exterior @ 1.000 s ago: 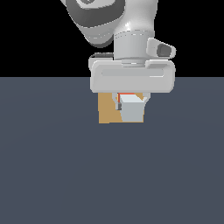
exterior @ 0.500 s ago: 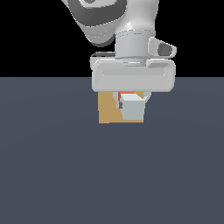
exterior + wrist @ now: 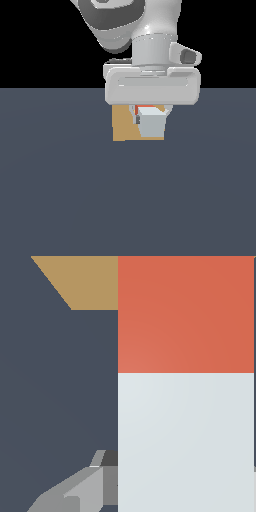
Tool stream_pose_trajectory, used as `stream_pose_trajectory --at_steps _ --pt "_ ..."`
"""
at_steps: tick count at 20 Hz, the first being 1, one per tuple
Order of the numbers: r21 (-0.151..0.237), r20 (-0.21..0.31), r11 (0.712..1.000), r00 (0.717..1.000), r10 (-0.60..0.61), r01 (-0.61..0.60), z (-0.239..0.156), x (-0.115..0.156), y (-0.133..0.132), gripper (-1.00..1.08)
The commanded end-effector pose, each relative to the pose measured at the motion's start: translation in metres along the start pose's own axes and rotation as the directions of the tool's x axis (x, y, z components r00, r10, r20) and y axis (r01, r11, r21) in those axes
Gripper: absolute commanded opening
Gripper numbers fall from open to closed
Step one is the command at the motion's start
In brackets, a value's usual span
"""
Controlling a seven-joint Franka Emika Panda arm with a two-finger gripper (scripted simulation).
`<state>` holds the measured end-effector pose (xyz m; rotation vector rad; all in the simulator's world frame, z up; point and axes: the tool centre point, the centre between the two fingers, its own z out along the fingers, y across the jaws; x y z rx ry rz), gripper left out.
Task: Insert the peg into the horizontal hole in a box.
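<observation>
The peg (image 3: 151, 123) is a pale grey-white bar seen end-on, with its orange-red end pointing away toward the tan box (image 3: 123, 127). My gripper (image 3: 151, 116) is shut on the peg and holds it just in front of the box's face. In the wrist view the peg (image 3: 186, 436) fills most of the picture, its orange-red part toward the box (image 3: 85, 278), and one grey finger (image 3: 82, 491) shows beside it. The hole is hidden behind the peg and my hand.
The dark grey-blue table (image 3: 128, 200) spreads around the box. My arm's white body (image 3: 150, 50) rises above the gripper and covers the box's top.
</observation>
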<state>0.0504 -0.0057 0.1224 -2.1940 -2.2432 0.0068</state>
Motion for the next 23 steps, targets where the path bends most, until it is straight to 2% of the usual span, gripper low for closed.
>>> stream_pose_trajectory --at_steps 1,5,14,18,23 --pt "-0.005 0.000 1.000 1.000 -0.001 0.001 -0.002 0.006 0.001 -1.00" --pt "-0.005 0.000 1.000 1.000 -0.001 0.001 -0.003 0.026 0.000 -1.00" --pt "-0.009 -0.001 1.000 1.000 -0.001 0.001 -0.005 0.094 0.001 -1.00" --pt "-0.009 -0.001 1.000 1.000 -0.001 0.001 -0.005 0.107 0.001 -1.00" --pt "-0.009 -0.001 1.000 1.000 -0.001 0.001 -0.005 0.106 0.003 -1.00"
